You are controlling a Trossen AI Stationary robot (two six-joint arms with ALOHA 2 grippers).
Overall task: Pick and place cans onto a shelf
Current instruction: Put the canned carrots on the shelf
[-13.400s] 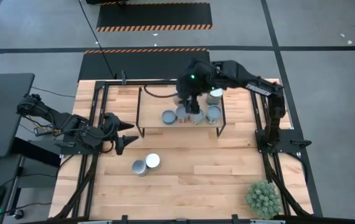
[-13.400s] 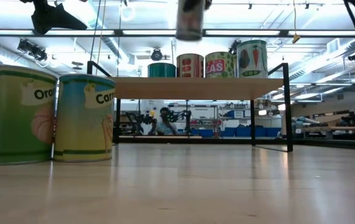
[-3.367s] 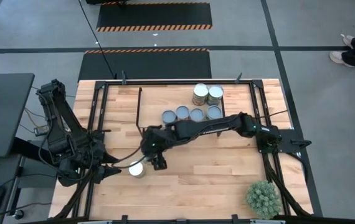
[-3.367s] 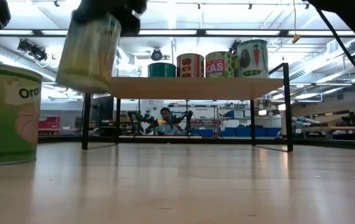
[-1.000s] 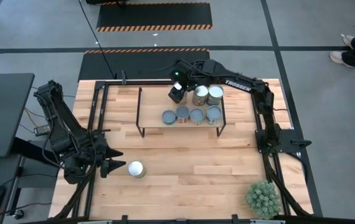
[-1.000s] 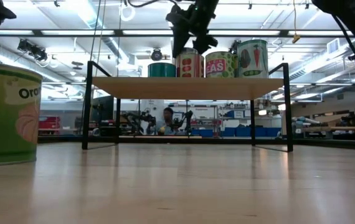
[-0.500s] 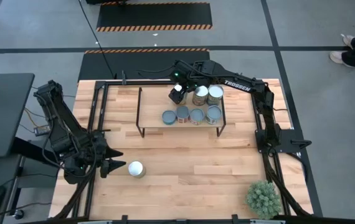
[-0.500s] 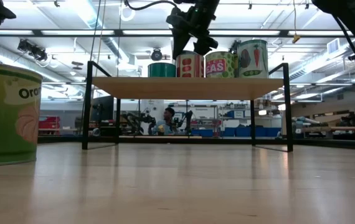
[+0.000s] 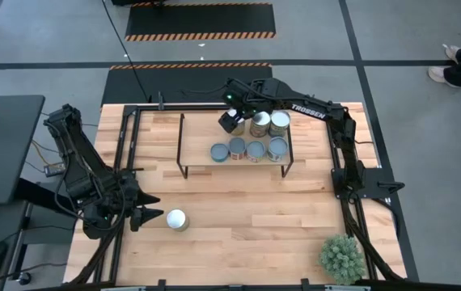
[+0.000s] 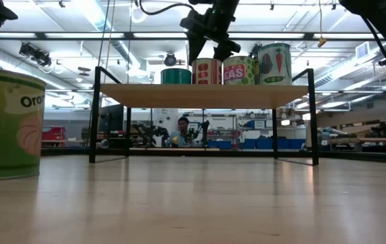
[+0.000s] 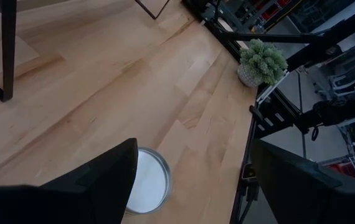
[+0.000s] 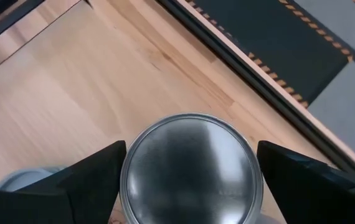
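Carried from the tabletop to the low light-wood shelf (image 9: 234,137): round silver-topped can (image 12: 191,165), between the right gripper's (image 9: 232,121) spread fingers (grip unclear). Left gripper (image 9: 151,216) open beside the last can (image 9: 177,219).

A spiky green plant (image 9: 342,257) sits at the table's (image 9: 263,214) front right corner. Off the table's left edge stands a dark desk (image 9: 0,145). Striped black mats (image 9: 200,21) lie on the floor beyond.

we count eight cans (image 9: 177,219), seven at the shelf (image 9: 198,134), one on the table (image 9: 255,202); one plant (image 9: 342,257); two arms (image 9: 77,162).
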